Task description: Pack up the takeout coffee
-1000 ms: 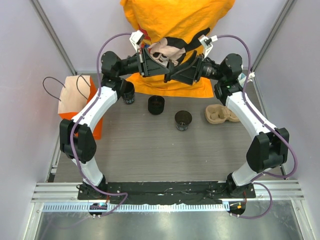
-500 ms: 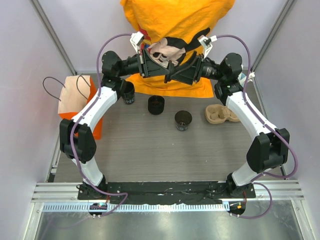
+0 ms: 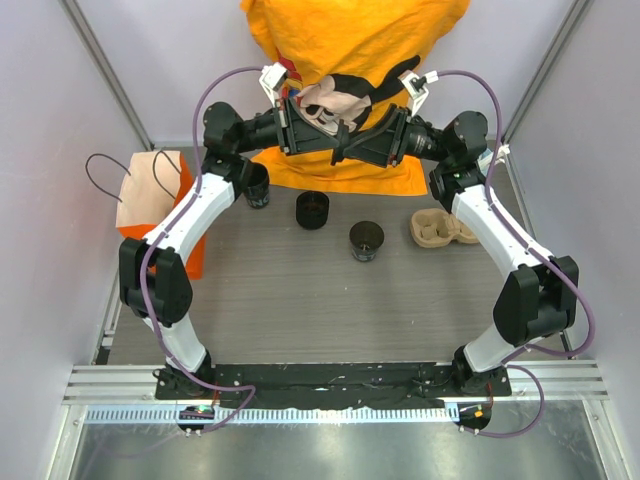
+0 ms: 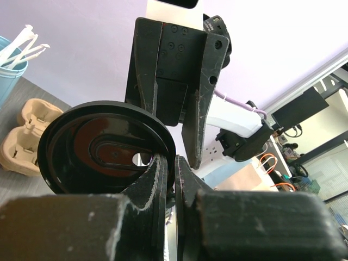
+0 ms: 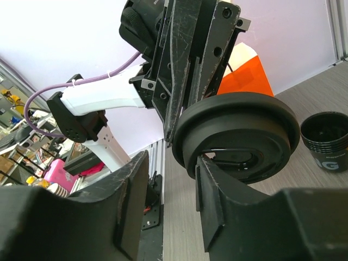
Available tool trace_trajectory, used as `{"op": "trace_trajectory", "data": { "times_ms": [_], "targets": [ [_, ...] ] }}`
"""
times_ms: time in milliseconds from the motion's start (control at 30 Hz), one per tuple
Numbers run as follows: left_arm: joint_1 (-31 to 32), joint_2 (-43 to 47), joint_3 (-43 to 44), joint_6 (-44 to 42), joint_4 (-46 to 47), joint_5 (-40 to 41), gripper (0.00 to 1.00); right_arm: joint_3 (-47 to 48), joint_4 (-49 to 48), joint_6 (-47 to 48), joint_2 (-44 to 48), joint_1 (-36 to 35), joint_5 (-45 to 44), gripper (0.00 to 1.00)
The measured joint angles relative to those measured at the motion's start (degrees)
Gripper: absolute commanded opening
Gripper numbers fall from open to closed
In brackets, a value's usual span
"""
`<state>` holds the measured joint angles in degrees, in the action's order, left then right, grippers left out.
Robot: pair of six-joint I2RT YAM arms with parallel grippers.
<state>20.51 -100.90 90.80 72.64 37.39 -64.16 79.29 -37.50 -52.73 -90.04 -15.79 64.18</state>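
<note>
A small black coffee cup (image 3: pixel 366 240) stands open-topped on the table's middle. My left gripper (image 3: pixel 322 138) is raised at the back and shut on the rim of a round black lid (image 4: pixel 103 147), held on edge. The left gripper (image 4: pixel 171 160) pinches the lid's lower right rim. My right gripper (image 3: pixel 352 148) faces it, open. In the right wrist view the lid's rim lies between the jaws of the right gripper (image 5: pixel 168 176).
A black cup with white print (image 3: pixel 258 190) stands at the back left, and shows too in the right wrist view (image 5: pixel 326 141). A short black stack (image 3: pixel 312 208) is beside it. An orange paper bag (image 3: pixel 150 200) stands left, a cardboard cup carrier (image 3: pixel 440 228) right. An orange cloth with a cartoon print is behind the grippers.
My right gripper has partly closed. The left gripper and the lid have hardly moved.
</note>
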Motion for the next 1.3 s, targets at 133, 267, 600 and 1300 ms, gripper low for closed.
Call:
{"op": "trace_trajectory", "data": {
  "times_ms": [133,267,600,1300],
  "targets": [
    [0.0,0.0,0.0,0.3,0.3,0.0,0.00,-0.2,-1.1,-0.7,0.0,0.2,-0.1,0.42],
    [0.1,0.0,0.0,0.4,0.9,0.0,0.00,-0.2,-1.6,-1.2,-0.1,0.1,-0.2,0.42],
    [0.1,0.0,0.0,0.9,1.2,0.0,0.01,-0.2,-2.0,-1.2,-1.1,-0.2,-0.8,0.30],
    [-1.4,-0.1,0.6,2.3,2.4,-2.0,0.82,2.3,6.6,5.2,-2.2,-0.8,-1.5,0.01]
  ]
}}
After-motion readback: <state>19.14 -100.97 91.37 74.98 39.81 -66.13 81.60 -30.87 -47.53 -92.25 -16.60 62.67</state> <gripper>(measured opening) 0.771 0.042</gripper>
